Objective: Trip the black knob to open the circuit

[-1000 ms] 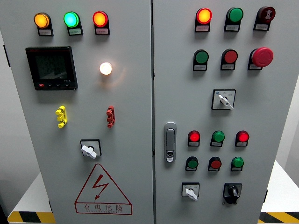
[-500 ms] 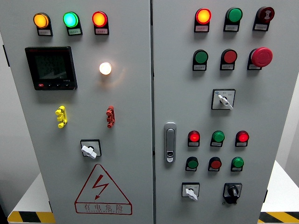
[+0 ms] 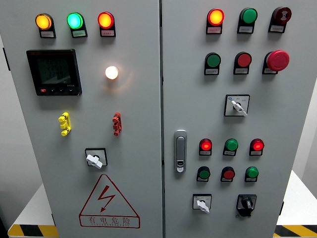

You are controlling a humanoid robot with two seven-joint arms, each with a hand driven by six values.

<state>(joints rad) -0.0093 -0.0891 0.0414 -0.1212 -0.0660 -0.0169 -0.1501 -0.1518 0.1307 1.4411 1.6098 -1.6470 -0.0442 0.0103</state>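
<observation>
Low on the right door of the grey cabinet (image 3: 277, 114) sits the black knob (image 3: 246, 203), at the bottom right corner, just right of a white-handled selector switch (image 3: 202, 203); above them run 2 rows of 3 lamps; neither robot hand shows, so their state cannot be told.

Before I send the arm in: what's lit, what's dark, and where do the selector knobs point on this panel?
Orange lamp: lit.
Green lamp: lit.
White lamp: lit.
Meter display: dim, unreadable.
Black knob: untouched, pointer up.
Door handle: flush, closed.
Red mushroom button: cannot tell if pressed.
Hands: none in view.
</observation>
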